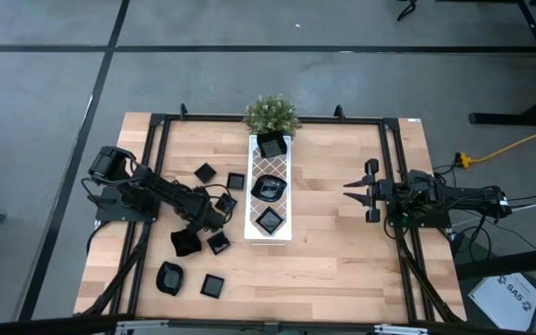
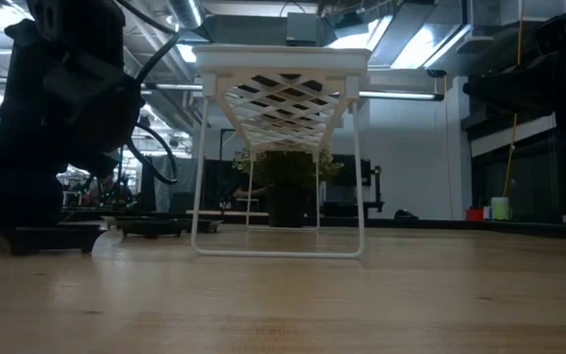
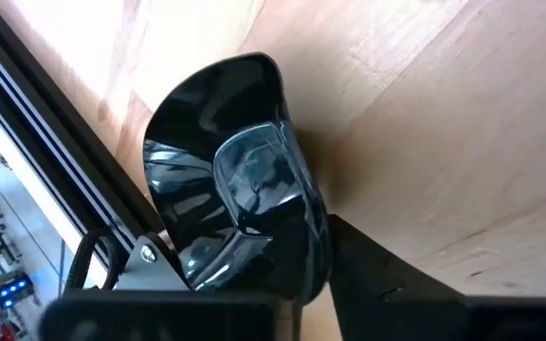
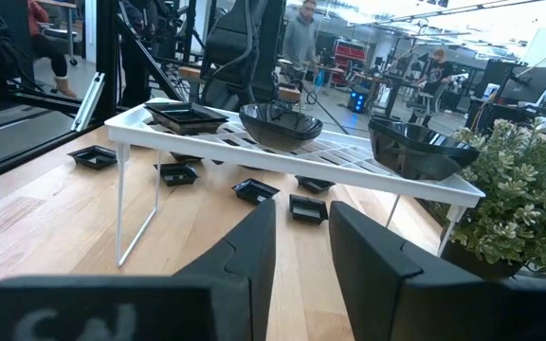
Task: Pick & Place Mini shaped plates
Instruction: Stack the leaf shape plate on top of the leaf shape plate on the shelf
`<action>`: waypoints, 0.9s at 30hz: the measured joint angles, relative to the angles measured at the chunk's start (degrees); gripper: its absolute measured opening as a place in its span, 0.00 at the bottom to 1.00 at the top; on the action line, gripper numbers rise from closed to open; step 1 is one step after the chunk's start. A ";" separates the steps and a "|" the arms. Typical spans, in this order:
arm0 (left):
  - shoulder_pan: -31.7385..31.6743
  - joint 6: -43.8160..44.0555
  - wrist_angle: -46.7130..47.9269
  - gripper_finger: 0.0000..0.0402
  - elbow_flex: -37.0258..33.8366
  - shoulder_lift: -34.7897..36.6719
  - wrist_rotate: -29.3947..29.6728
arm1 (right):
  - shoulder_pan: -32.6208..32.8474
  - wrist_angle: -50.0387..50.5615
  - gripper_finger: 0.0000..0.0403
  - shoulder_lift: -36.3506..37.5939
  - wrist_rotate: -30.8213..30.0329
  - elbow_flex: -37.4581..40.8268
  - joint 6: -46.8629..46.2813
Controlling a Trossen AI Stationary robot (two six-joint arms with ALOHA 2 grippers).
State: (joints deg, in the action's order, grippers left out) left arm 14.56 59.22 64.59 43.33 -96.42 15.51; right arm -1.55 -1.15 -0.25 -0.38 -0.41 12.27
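Left gripper (image 1: 192, 240), low over the wood table (image 1: 342, 251), fingers closed on a glossy black mini plate (image 3: 230, 204) (held tilted on edge). Beside it, loose plates (image 1: 212, 285) lie on the wood. Just beyond stands the white lattice tray (image 1: 249, 209), carrying three plates; a potted plant (image 1: 271, 113) sits at its far end. Right gripper (image 1: 354, 189) waits past the tray, fingers (image 4: 245, 251) part-open, empty.

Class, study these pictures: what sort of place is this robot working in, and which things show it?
Probably a robotics lab or workshop. A wooden table in a black frame stands on a grey taped floor, a yellow cable trails beside it, and more rigs and a person show behind.
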 joint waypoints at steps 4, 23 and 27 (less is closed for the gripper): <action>0.02 0.00 0.07 0.01 0.02 0.76 0.60 | 0.00 0.01 0.25 0.02 0.00 0.00 0.00; 0.01 0.00 -0.13 0.01 0.43 16.83 8.32 | 0.00 0.01 0.25 0.00 0.00 0.00 0.00; 0.10 -1.73 -0.23 0.01 2.49 19.95 12.10 | 0.00 0.02 0.25 0.00 0.00 0.01 -0.02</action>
State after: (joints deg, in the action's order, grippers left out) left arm 14.66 57.49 64.36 45.82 -76.47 27.61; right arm -1.54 -1.13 -0.25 -0.38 -0.40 12.25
